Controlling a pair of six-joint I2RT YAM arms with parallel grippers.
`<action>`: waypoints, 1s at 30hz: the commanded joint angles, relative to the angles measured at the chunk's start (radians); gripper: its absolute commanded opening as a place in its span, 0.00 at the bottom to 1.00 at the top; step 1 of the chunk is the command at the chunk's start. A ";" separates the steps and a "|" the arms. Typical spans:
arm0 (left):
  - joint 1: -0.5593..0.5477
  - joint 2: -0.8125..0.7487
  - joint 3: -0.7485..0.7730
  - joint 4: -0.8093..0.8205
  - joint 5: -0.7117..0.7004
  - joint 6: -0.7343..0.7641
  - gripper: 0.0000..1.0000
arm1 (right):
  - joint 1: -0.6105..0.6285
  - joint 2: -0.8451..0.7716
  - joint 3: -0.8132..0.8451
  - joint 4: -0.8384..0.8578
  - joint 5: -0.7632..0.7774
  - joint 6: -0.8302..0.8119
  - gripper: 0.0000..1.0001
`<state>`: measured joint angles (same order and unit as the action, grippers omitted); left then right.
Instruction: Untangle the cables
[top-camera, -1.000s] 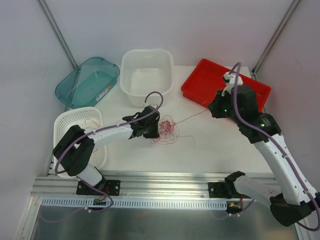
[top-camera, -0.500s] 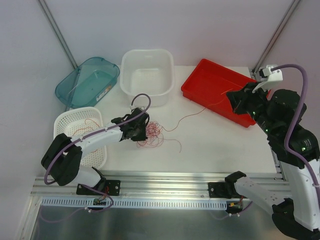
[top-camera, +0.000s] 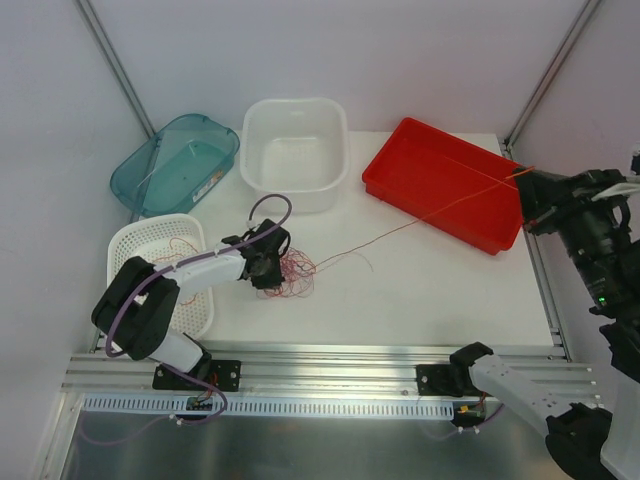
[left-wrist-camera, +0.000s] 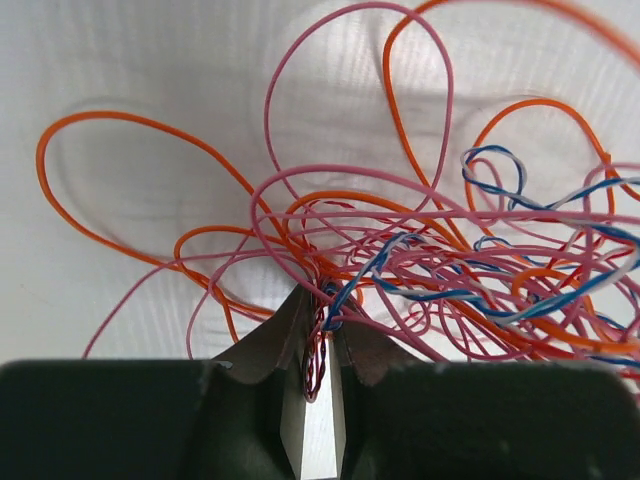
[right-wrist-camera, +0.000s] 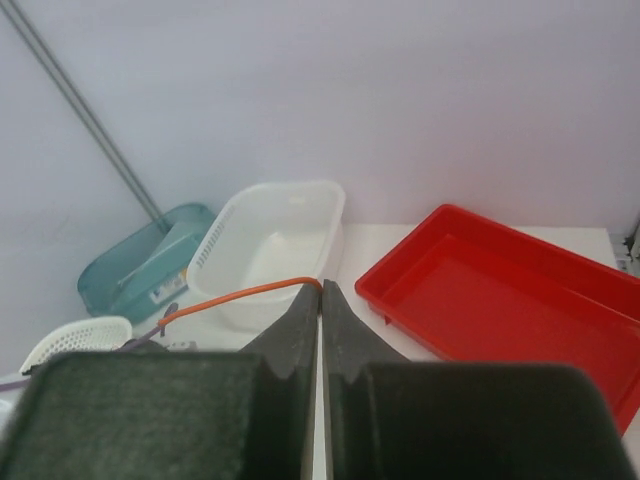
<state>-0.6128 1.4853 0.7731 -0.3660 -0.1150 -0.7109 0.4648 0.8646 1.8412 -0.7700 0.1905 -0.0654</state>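
The cables (top-camera: 292, 268) lie in a loose tangle on the counter (top-camera: 430, 290), left of middle and to the right of the white basket (top-camera: 135, 250). The left hand (left-wrist-camera: 318, 325) is clamped on a few twisted dark red and pink strands at the tangle's edge (orange, pink and blue-white loops fan out beyond it). One orange strand (top-camera: 440, 207) runs taut from the tangle rightward, across the red tray (top-camera: 420, 160), to the right hand (right-wrist-camera: 320, 290) at the counter's right edge. That hand's fingers are pressed together on the strand's end.
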 joint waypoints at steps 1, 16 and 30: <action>0.034 -0.003 -0.024 -0.036 -0.023 -0.025 0.11 | -0.003 -0.042 -0.031 0.084 0.125 -0.024 0.01; 0.028 -0.141 -0.005 -0.042 0.043 0.050 0.11 | -0.005 -0.107 -0.800 -0.064 0.093 0.252 0.38; -0.021 -0.165 0.002 -0.045 0.052 0.060 0.11 | 0.193 0.137 -0.959 0.260 -0.283 0.209 0.75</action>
<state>-0.6209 1.3365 0.7658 -0.4026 -0.0780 -0.6605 0.6071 0.9310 0.8772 -0.6792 0.0116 0.1013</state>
